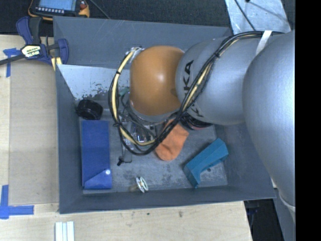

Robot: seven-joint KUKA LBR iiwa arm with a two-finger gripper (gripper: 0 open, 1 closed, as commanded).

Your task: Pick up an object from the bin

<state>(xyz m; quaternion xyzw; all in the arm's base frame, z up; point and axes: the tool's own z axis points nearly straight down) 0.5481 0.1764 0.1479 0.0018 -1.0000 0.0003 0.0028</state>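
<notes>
My gripper (137, 133) hangs low over the middle of the bin, mostly hidden under the arm's orange cover and cables. An orange soft lump (173, 143) lies just to its right, partly under the arm. Left of the gripper a long flat blue pack (96, 153) rests along the bin's left wall. A small silvery and yellow piece (141, 185) lies below the gripper near the front wall.
A black round cap (89, 109) sits at the back left, above the blue pack. A blue L-shaped block (206, 160) lies at the front right. The arm covers the bin's back right part.
</notes>
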